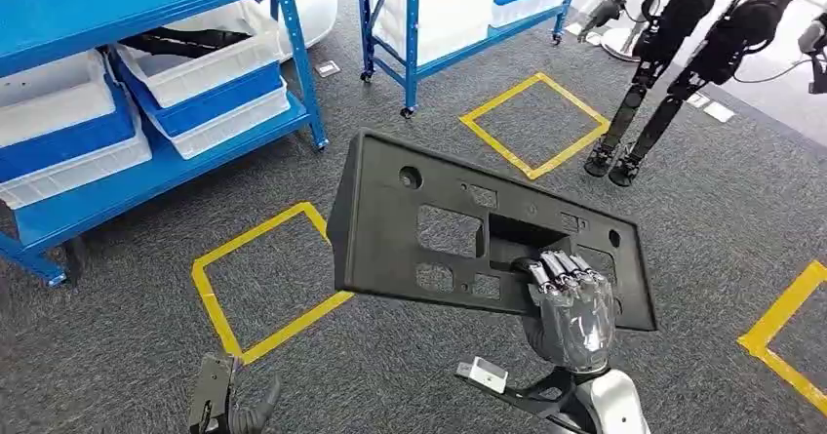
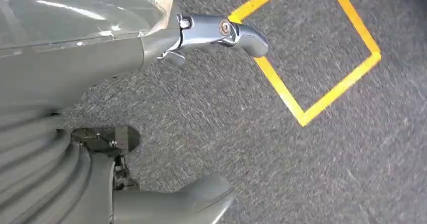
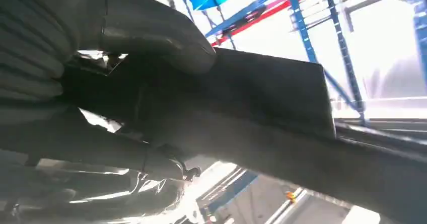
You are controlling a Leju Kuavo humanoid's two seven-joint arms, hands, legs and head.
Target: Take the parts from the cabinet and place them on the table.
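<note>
Black plastic panel [image 1: 439, 229], flat and rectangular with cut-out holes, grasped by the silver right hand [image 1: 571, 307] above grey carpet [image 1: 731, 210]; left hand [image 2: 151, 43] released.

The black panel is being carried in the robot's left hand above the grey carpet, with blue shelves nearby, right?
Not quite. The right hand holds the black panel, fingers hooked through a cutout, as the head view shows. The left hand hangs low and holds nothing. The rest stands: grey carpet below, blue shelves nearby.
</note>
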